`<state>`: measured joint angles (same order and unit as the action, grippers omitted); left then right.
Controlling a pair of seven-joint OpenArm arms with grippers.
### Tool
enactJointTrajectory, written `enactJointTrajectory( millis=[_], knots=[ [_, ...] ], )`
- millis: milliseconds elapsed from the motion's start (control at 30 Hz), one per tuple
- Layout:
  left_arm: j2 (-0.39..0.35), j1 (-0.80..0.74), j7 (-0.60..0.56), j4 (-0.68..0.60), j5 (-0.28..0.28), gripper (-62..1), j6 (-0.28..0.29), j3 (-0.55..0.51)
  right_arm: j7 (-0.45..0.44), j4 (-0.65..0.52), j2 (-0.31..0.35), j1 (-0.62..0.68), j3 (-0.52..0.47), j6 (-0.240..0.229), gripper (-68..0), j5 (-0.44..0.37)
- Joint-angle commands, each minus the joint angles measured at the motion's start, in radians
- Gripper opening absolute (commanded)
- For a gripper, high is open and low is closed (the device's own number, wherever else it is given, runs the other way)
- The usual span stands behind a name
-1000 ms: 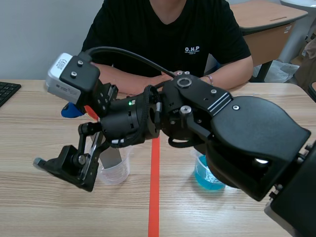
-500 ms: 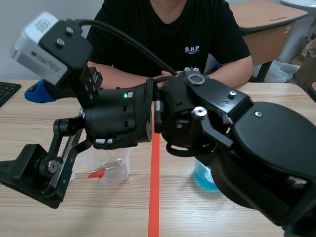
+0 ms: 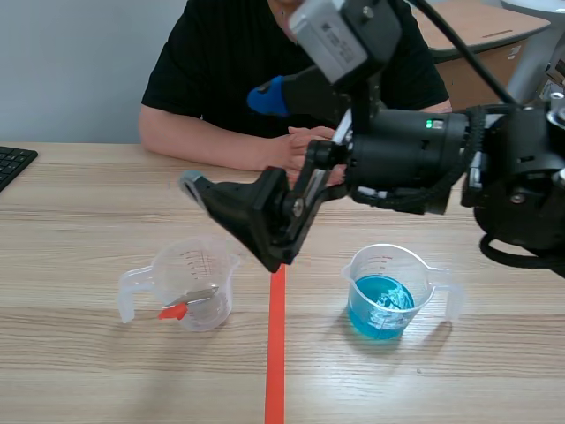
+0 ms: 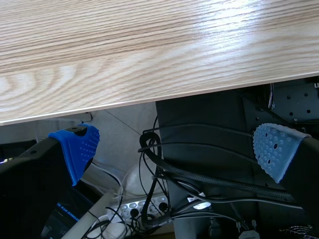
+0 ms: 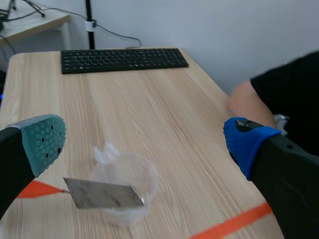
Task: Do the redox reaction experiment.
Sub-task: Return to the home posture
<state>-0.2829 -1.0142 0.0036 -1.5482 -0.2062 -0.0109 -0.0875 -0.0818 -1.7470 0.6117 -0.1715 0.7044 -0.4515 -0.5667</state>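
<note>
A clear measuring cup (image 3: 190, 283) stands left of the red tape line with a metal strip (image 3: 196, 296) lying in it, its red end (image 3: 172, 310) toward the handle. A second cup (image 3: 384, 287) right of the line holds blue liquid (image 3: 380, 305). My right gripper (image 3: 228, 141) hangs open above the table's middle, higher than both cups, holding nothing. The right wrist view shows the clear cup (image 5: 124, 191) and strip (image 5: 102, 194) under the open right gripper (image 5: 144, 142). My left gripper (image 4: 177, 149) is open at the table edge (image 4: 149, 45), out of the scene view.
A person in a black shirt (image 3: 291, 53) sits across the table, hands (image 3: 296, 146) resting on it behind my right gripper. A black keyboard (image 5: 124, 59) lies at the far left (image 3: 11, 163). Cables and a power strip (image 4: 149, 209) lie on the floor under the left gripper.
My right arm has swung from over the clear cup up and to the right. The metal strip still lies in the cup.
</note>
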Motion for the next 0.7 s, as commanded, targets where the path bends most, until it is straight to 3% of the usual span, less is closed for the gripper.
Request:
enactJointTrajectory(
  millis=[0,200,400,667],
  knots=[
    [0.002,-0.002,-0.006,-0.018,0.001,1.4,-0.002,0.001,-0.022,-0.018,0.020,0.031,-0.037,-0.003,0.4,-0.034],
    [0.002,-0.002,-0.006,-0.018,0.008,1.4,-0.002,0.001,-0.022,-0.081,0.098,0.241,-0.201,0.026,0.4,-0.055],
    [-0.006,-0.006,-0.008,-0.018,0.017,1.4,-0.002,0.001,-0.021,-0.185,0.117,0.514,-0.411,0.048,0.4,-0.046],
    [-0.129,-0.044,-0.127,-0.114,0.016,1.4,-0.002,0.001,-0.025,-0.319,0.108,0.844,-0.665,0.076,0.4,-0.029]
  ],
)
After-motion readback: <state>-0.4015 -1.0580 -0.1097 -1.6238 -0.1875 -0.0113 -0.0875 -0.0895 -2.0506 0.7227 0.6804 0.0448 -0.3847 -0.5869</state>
